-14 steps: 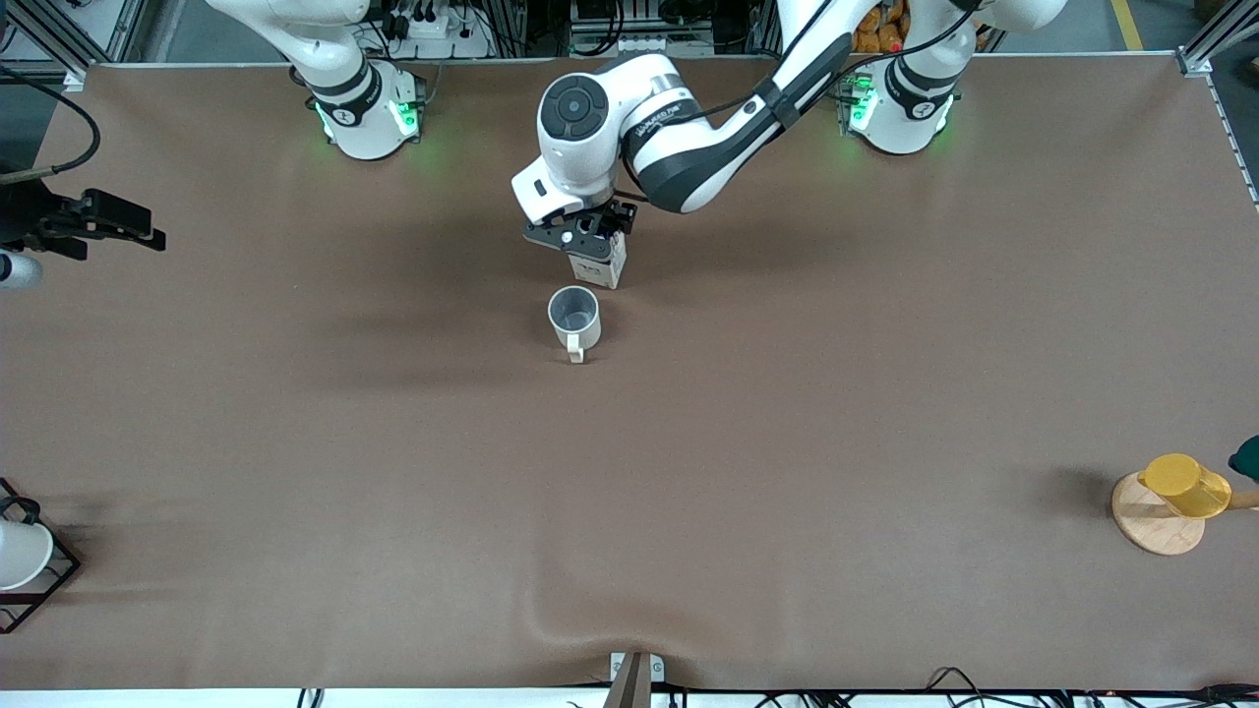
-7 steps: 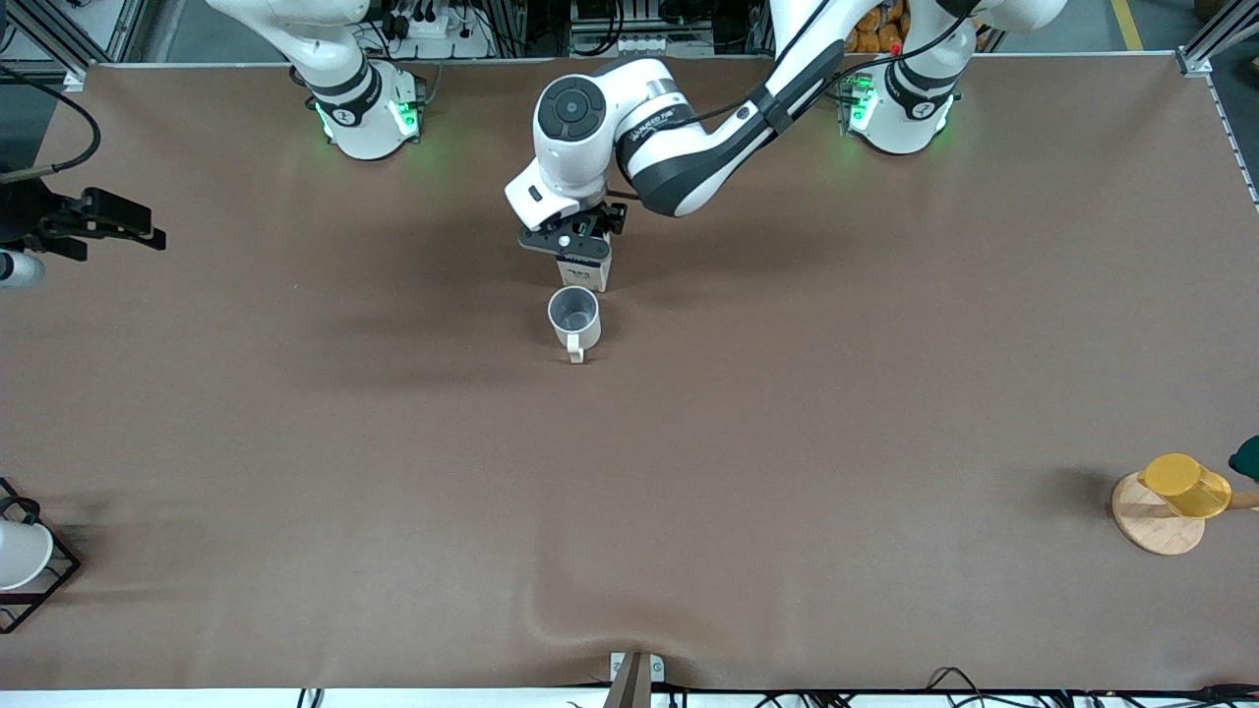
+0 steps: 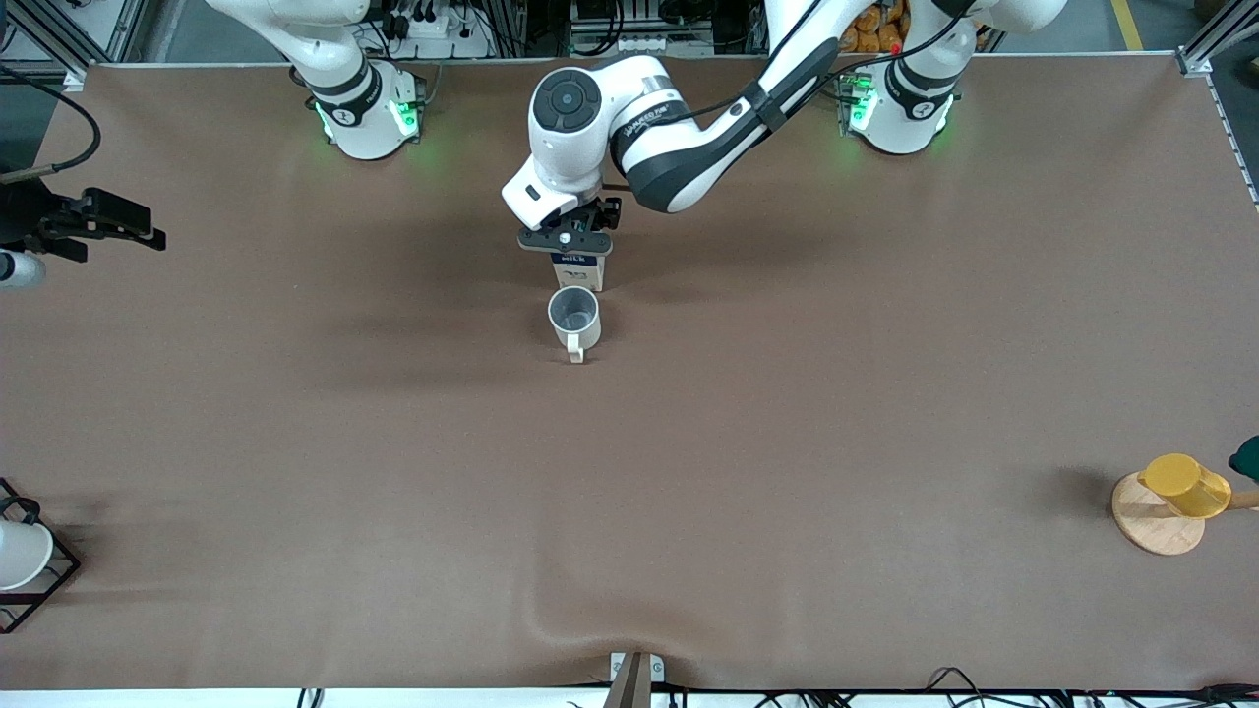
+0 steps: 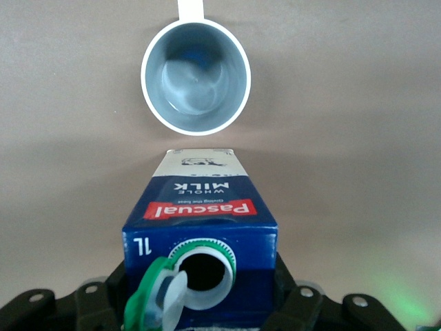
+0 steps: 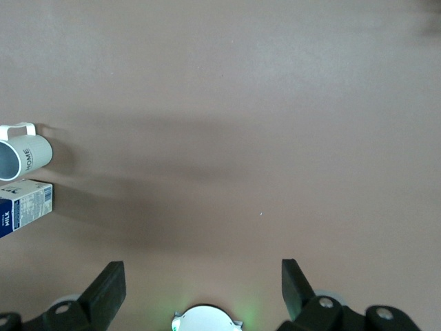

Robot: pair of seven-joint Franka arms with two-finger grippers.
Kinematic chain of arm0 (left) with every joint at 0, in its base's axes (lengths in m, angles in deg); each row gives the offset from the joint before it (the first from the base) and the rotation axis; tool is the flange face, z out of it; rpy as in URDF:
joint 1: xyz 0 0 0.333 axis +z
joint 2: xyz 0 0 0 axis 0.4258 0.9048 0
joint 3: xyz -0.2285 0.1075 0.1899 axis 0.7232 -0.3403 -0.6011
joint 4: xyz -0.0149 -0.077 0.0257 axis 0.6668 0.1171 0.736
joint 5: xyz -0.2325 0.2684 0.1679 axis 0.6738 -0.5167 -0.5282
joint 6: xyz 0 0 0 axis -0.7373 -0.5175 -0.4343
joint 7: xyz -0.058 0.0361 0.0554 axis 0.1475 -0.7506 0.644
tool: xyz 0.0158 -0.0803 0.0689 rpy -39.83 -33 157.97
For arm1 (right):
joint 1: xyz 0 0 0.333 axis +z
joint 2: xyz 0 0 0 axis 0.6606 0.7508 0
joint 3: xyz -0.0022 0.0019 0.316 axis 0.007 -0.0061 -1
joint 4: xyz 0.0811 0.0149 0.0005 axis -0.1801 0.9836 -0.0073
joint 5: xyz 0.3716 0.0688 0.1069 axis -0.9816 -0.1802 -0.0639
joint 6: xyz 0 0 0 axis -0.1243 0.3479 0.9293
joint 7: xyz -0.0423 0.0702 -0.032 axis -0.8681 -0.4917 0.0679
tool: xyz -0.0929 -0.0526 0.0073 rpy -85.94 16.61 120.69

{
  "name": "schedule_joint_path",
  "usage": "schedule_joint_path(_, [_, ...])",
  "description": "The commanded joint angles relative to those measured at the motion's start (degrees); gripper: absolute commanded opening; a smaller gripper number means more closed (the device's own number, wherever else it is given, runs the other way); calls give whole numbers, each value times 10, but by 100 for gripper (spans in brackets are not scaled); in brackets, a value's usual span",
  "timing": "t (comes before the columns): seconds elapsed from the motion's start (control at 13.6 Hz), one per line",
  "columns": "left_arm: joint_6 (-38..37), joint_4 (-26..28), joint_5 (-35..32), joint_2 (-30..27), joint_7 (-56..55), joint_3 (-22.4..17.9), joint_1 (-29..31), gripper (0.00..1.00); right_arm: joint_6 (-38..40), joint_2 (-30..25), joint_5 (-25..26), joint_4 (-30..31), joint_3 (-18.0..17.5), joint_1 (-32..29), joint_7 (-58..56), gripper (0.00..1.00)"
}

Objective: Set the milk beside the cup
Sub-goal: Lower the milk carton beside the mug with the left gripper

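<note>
The milk (image 3: 578, 271) is a carton with a dark blue top and a white lower part. It is upright right beside the cup (image 3: 573, 317), farther from the front camera than the cup. My left gripper (image 3: 569, 239) is shut on its upper sides. In the left wrist view the milk (image 4: 200, 207) shows "MILK" lettering, a red logo and an open green flip cap. The cream-white cup (image 4: 196, 76) with its grey inside is a small gap from it there. I cannot tell whether the carton rests on the table. My right gripper (image 5: 200, 286) is open and empty, waiting at the right arm's end of the table (image 3: 138, 236).
A yellow cup (image 3: 1185, 484) lies on a round wooden disc (image 3: 1156, 526) at the left arm's end, near the front camera. A white cup in a black wire frame (image 3: 22, 556) stands at the right arm's end. The brown cloth has a fold (image 3: 590, 629) at the near edge.
My left gripper has carried the milk a little toward the right arm's end, turning it square and bringing it in line with the cup. The right arm has not moved.
</note>
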Motion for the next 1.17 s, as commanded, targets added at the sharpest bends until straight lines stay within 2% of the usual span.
schedule_joint_path(0.0, [5,-14,-20,17,-18,-3,-10,73,-11,-10,-3,4,-9,-14,2,100])
schedule_joint_path(0.29, [5,-14,-20,21,-20,-3,-9,75,-36,-12,-2,2,-9,-14,35,100])
schedule_joint_path(0.37, [5,-14,-20,22,-20,-3,-9,96,-39,-11,-2,3,-9,-14,35,100])
schedule_joint_path(0.44, [5,-14,-21,22,-15,-4,-9,100,-38,-12,-2,3,-9,-14,35,100])
schedule_joint_path(0.73, [4,-15,-18,11,-20,-6,-6,100,-38,-12,-3,-1,-9,-14,35,100])
schedule_joint_path(1.1, [-8,-14,-7,-51,-22,-6,2,100,-35,-14,-3,-1,-8,-15,35,100])
